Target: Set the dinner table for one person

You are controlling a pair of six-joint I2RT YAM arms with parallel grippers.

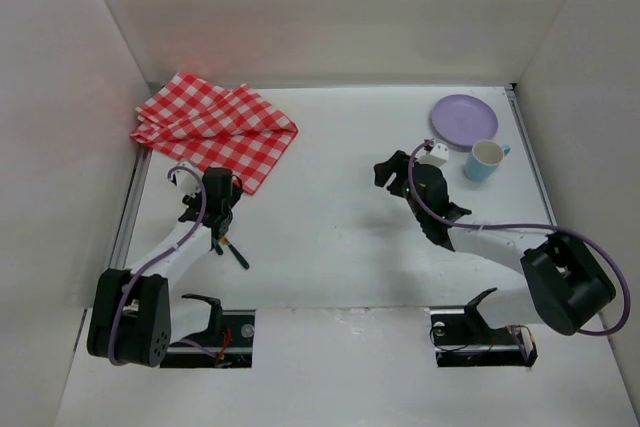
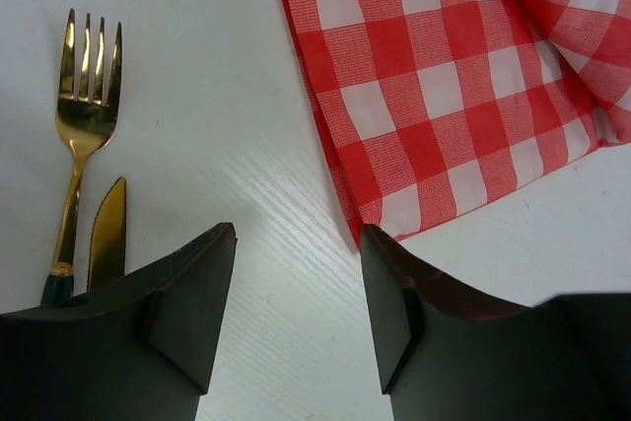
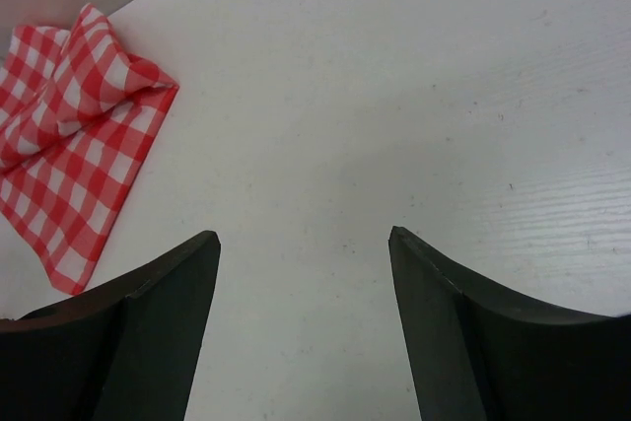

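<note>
The dinner table (image 1: 330, 237) is a white tabletop. My left gripper (image 1: 228, 190) is open and empty, low over the table at the near corner of a red-and-white checked cloth (image 1: 215, 125). In the left wrist view the gripper (image 2: 299, 234) has its right finger at the cloth's (image 2: 463, 76) corner. A gold fork (image 2: 87, 96) and gold knife (image 2: 106, 234) lie to its left; their dark handles (image 1: 237, 255) show beside the left arm. My right gripper (image 1: 386, 177) is open and empty over bare table (image 3: 301, 236). A purple plate (image 1: 463, 119) and a blue cup (image 1: 485, 159) stand at the back right.
White walls close in the table at the back and both sides. Metal rails (image 1: 128, 209) run along its left and right edges. The cloth also shows at the far left of the right wrist view (image 3: 69, 135).
</note>
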